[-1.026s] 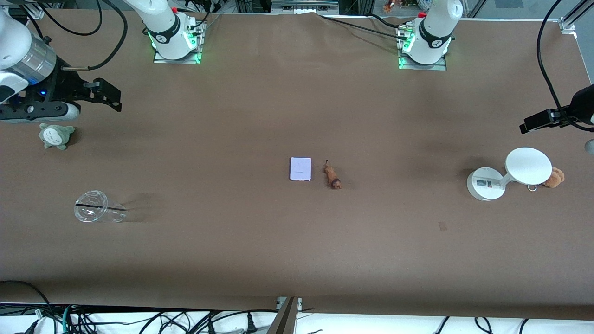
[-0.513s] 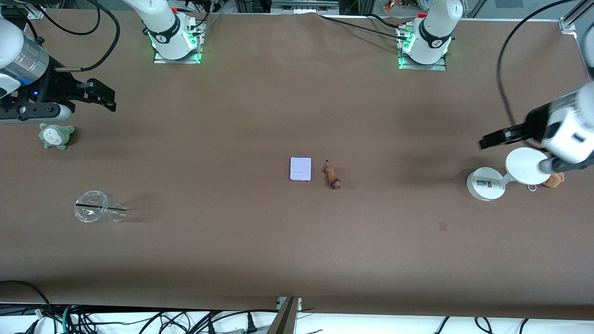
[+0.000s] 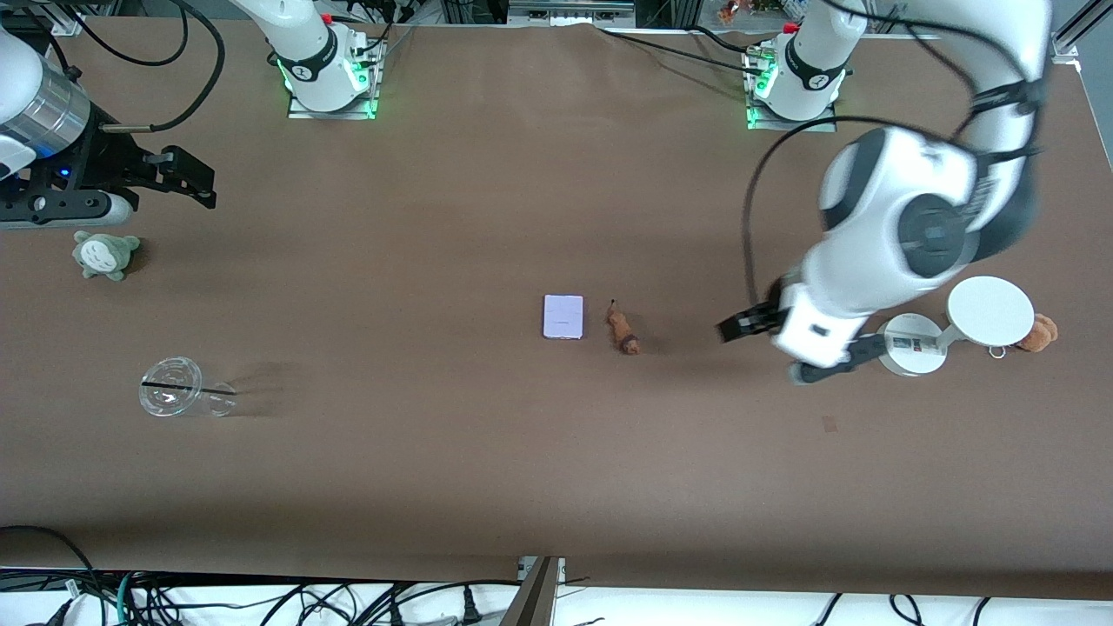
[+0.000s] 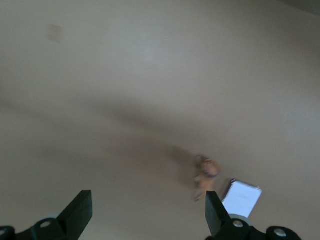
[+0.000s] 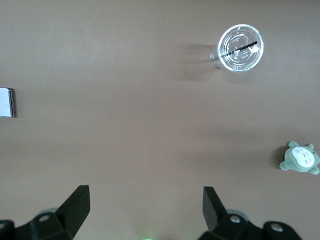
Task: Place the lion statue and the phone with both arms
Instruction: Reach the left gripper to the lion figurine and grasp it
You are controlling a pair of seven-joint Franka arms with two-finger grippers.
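The phone (image 3: 563, 316), a pale lavender rectangle, lies flat at the table's middle. The lion statue (image 3: 623, 331), a tiny reddish-brown figurine, lies beside it, toward the left arm's end. My left gripper (image 3: 758, 355) is open and empty, over bare table between the lion statue and the white stand. The left wrist view shows the lion statue (image 4: 206, 172) and the phone (image 4: 242, 198) near one of its fingers, apart from the open left gripper (image 4: 148, 205). My right gripper (image 3: 204, 184) is open and empty, waiting over the right arm's end of the table. In the right wrist view the phone (image 5: 6, 102) shows at the edge, away from the right gripper (image 5: 146, 197).
A clear plastic cup (image 3: 178, 393) stands upright and a grey-green plush (image 3: 104, 254) sits at the right arm's end. A white round-based stand (image 3: 909, 343) and an orange-brown plush (image 3: 1039, 332) stand at the left arm's end.
The left arm has swung in from the table's edge toward the middle, bringing its gripper close to the lion statue. The right arm has hardly moved. The phone and lion statue lie unmoved.
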